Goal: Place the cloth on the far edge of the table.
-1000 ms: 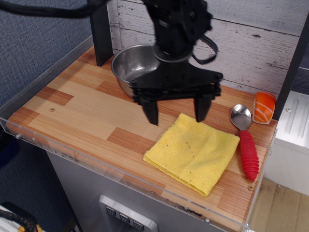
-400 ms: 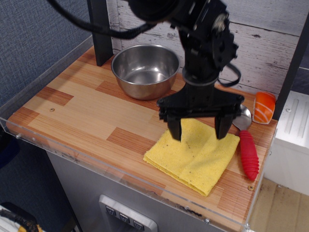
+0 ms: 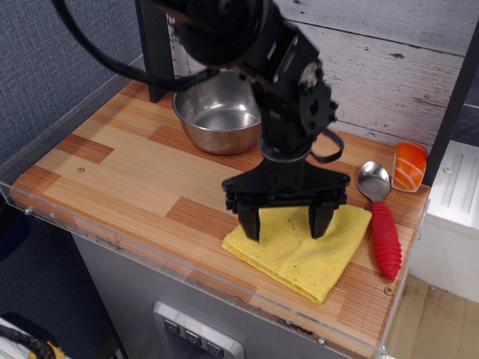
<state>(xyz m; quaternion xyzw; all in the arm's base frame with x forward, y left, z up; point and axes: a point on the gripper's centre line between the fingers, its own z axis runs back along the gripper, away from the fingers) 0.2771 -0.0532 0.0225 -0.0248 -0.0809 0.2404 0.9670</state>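
This looks like a robot test bench in a lab, dressed up as a kitchen. The table (image 3: 112, 153) is a small striped wood top rimmed with clear plastic, sitting on a grey metal base (image 3: 142, 288) with a row of sockets (image 3: 196, 339) in its front. Behind it hangs a backdrop of whitewashed planks (image 3: 397, 67), and blue-grey fabric panels (image 3: 52, 52) line the side. A black arm (image 3: 254, 60) with trailing cables (image 3: 112, 56) reaches over 1 steel bowl (image 3: 217, 112), 1 spoon (image 3: 382, 217) and toy food (image 3: 410, 166).

The gripper (image 3: 285, 225) and the arm above it cover the far corner of the cloth (image 3: 299, 250) and part of the steel bowl (image 3: 218, 114). The arm's upper part runs off the top edge. The fingertips' contact with the cloth cannot be judged.
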